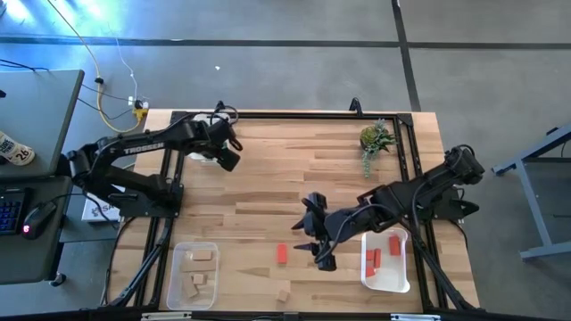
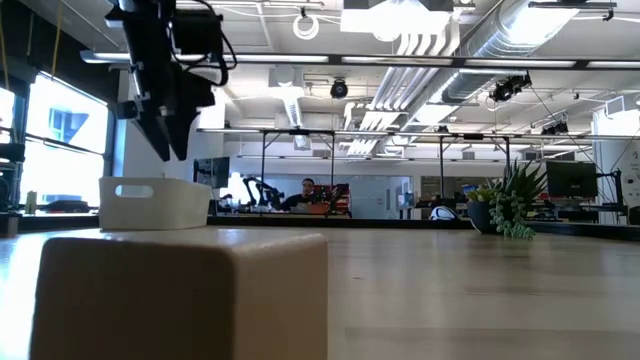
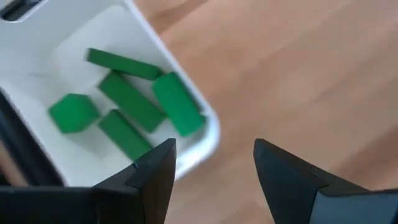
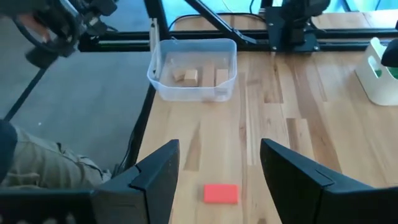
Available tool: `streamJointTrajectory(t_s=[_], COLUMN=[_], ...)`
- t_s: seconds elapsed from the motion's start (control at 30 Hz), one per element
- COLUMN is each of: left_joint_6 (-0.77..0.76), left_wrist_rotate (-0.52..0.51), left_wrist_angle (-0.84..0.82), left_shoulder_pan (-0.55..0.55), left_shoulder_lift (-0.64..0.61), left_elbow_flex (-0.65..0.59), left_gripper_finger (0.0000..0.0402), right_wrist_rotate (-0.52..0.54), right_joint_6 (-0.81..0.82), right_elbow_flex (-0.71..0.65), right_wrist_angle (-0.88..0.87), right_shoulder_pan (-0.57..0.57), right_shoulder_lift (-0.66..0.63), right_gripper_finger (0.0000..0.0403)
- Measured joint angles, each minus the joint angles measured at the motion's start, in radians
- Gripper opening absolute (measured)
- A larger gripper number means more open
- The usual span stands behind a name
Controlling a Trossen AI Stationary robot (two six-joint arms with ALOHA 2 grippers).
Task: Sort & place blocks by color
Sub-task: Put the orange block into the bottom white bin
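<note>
Note that green blocks (image 3: 134,102) fill the white bin (image 3: 205,134), red and tan trays are partly loaded, one red block (image 4: 221,193) and one tan block (image 1: 283,292) remain on the table, with the left gripper (image 3: 214,165) and the right gripper (image 4: 219,168) both spread empty.

A robotics lab set inside a large open-plan industrial office is shown. Exposed silver ventilation ducts (image 2: 450,45), ceiling pipes and strip lights are seen overhead in the low view, above rows of desks with monitors (image 2: 572,178), where a seated person (image 2: 305,192) is glimpsed far behind. A butcher-block wooden table (image 1: 268,178), ringed by a black metal frame (image 1: 406,143), is bolted with two dark robot arms over a polished concrete floor (image 1: 285,71). A side desk (image 1: 36,125) carrying a keyboard and mouse is placed beyond the table's left edge, and a small potted plant (image 1: 375,138) is kept near its far right corner.
</note>
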Motion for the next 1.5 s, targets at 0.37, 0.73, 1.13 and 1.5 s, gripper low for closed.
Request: streamJointTrajectory(t_s=[0.37,0.73,1.13,1.5], left_joint_6=[-0.163,-0.347,-0.541,-0.659], left_wrist_rotate=[0.103,0.099,0.096,0.087], left_wrist_angle=[0.025,0.025,0.026,0.027], left_shoulder_pan=[-0.271,-0.569,-0.762,-0.866], left_shoulder_lift=[-0.113,-0.112,-0.112,-0.112], left_elbow_flex=[0.0,0.0,0.0,0.0], left_gripper_finger=[0.0202,0.0202,0.0202,0.0202], right_wrist_rotate=[-0.035,-0.156,-0.187,-0.258], right_joint_6=[-0.13,-0.203,-0.411,-0.495], right_elbow_flex=[-0.001,-0.001,-0.001,-0.001], right_wrist_angle=[0.002,0.073,0.185,0.232], right_shoulder_pan=[0.011,0.04,0.073,0.075], right_shoulder_lift=[0.026,0.125,0.239,0.355], right_gripper_finger=[0.0213,0.0234,0.0234,0.0234])
